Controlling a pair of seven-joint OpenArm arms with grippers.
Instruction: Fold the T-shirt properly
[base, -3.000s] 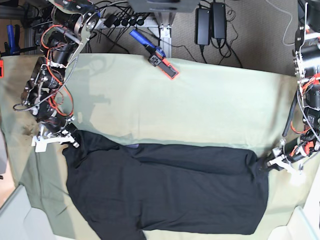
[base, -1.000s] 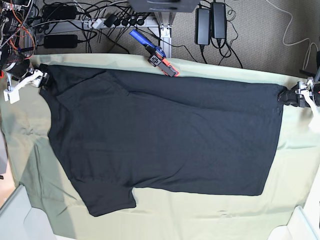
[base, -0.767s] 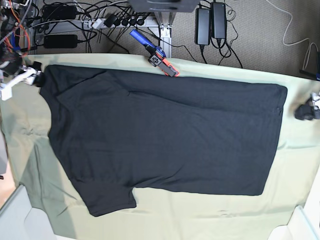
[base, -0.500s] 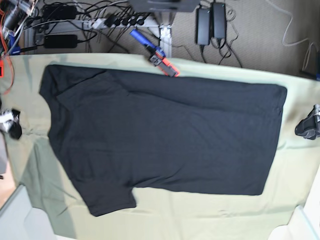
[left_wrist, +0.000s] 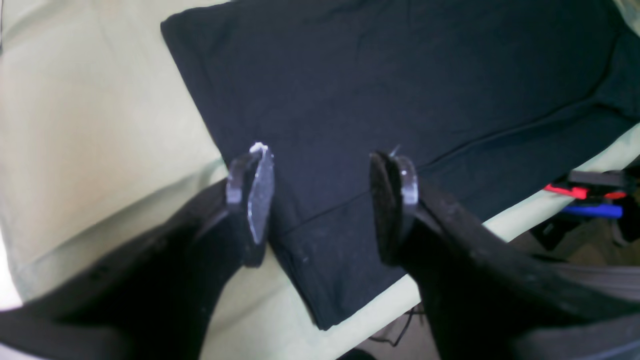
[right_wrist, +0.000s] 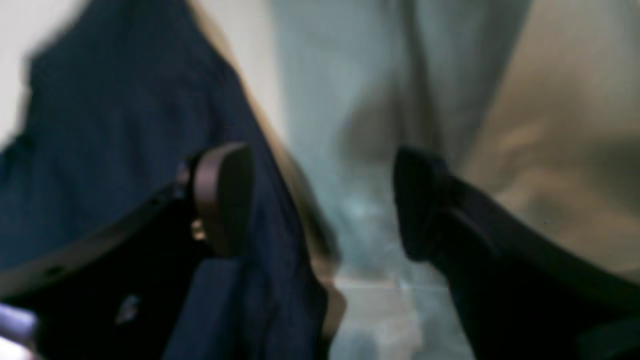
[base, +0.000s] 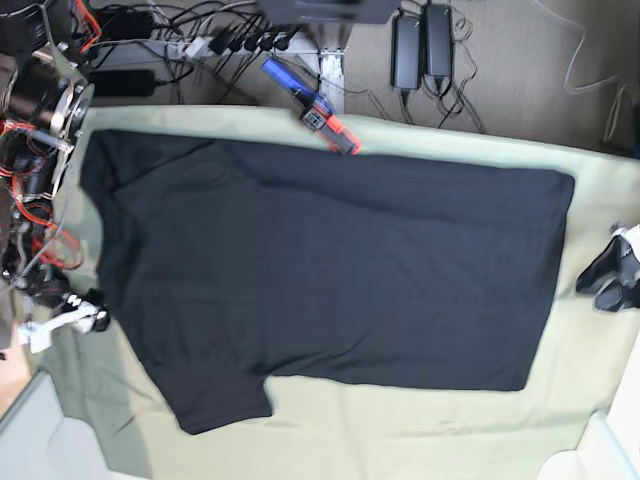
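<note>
Blurred view: the right gripper gapes empty, with the T-shirt at nine o'clock over the pale green cloth.

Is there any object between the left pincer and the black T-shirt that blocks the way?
Nothing visible does. The open left pincer hangs just beyond the right edge of the black cotton T-shirt, with only air between them.

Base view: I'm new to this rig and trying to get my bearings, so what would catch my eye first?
The black T-shirt dominates, spread flat across the pale green cloth, one sleeve jutting toward the near left. Both grippers are open and off the shirt: the right gripper at its left edge, the left gripper beyond its right edge. A red-and-blue tool lies at the table's far edge.
</note>
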